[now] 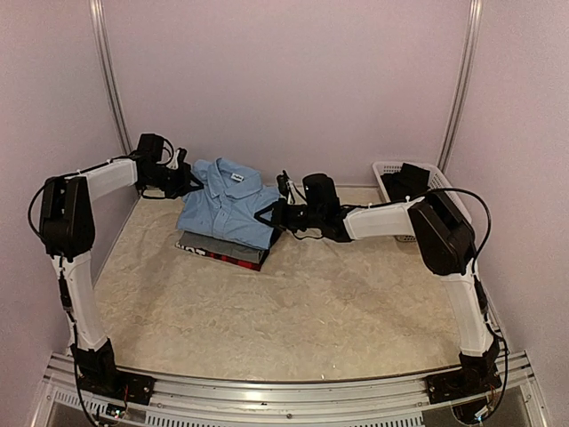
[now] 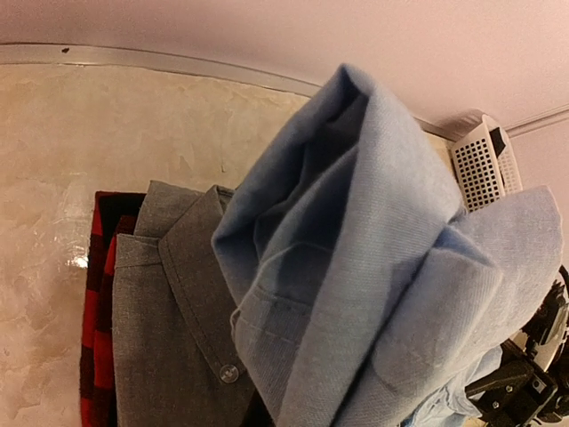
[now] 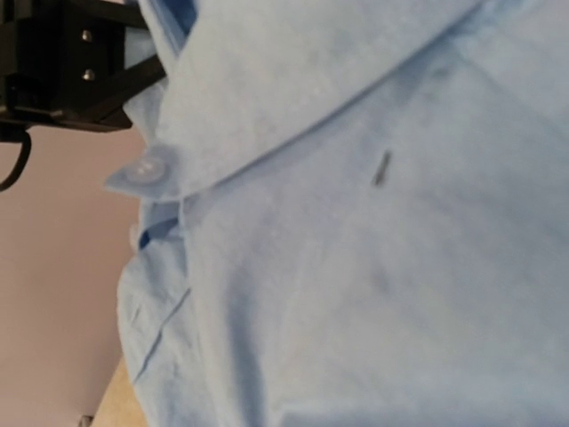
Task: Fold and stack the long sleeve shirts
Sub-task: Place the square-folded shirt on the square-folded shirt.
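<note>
The light blue shirt (image 1: pixel 227 203), folded with its collar to the back, lies over a stack of the grey shirt (image 1: pixel 213 244) and the red-and-black plaid shirt (image 1: pixel 229 259). My left gripper (image 1: pixel 187 181) is at its left edge and my right gripper (image 1: pixel 267 213) at its right edge, and both appear shut on it. In the left wrist view the blue cloth (image 2: pixel 382 267) hangs bunched above the grey shirt (image 2: pixel 169 338) and the plaid (image 2: pixel 98 338), hiding my fingers. In the right wrist view the blue shirt (image 3: pixel 356 267) fills the frame and hides my fingers.
A white mesh basket (image 1: pixel 386 173) with something dark inside stands at the back right by the wall; it also shows in the left wrist view (image 2: pixel 480 165). Walls close the back and both sides. A beige mat (image 1: pixel 311 302) covers the table.
</note>
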You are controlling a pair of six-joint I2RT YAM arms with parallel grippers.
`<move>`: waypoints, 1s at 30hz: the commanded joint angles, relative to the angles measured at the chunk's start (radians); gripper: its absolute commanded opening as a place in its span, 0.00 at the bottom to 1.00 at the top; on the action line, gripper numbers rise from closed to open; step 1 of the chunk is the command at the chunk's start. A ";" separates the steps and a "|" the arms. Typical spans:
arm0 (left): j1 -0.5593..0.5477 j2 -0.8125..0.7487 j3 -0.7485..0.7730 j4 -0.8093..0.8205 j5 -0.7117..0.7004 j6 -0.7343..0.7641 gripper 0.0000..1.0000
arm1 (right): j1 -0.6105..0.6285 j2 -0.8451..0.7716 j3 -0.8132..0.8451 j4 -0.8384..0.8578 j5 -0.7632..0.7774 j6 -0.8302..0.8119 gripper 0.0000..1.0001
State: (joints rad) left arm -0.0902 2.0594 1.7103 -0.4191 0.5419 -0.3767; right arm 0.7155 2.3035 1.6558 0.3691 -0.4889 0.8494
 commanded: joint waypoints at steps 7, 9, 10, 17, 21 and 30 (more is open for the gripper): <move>0.067 -0.009 0.095 0.052 -0.094 0.018 0.00 | 0.014 -0.023 -0.042 -0.001 -0.071 0.049 0.00; 0.067 0.019 0.090 0.050 -0.111 0.020 0.00 | 0.014 -0.005 -0.040 -0.001 -0.071 0.054 0.00; 0.067 0.030 0.084 0.053 -0.120 0.023 0.00 | 0.014 0.005 -0.038 -0.001 -0.072 0.058 0.00; 0.067 0.099 0.086 0.076 -0.159 0.028 0.00 | 0.007 0.070 -0.037 0.001 -0.049 0.071 0.01; 0.067 0.141 0.088 0.104 -0.163 0.024 0.08 | -0.002 0.097 -0.022 -0.041 -0.027 0.052 0.14; 0.067 0.080 0.028 0.187 -0.226 0.028 0.63 | -0.021 0.018 -0.042 -0.173 0.119 -0.102 0.42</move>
State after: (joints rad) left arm -0.0216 2.2047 1.7565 -0.3225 0.3698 -0.3550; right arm 0.7044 2.3840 1.6451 0.2684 -0.4393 0.8299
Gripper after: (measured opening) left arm 0.548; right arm 0.392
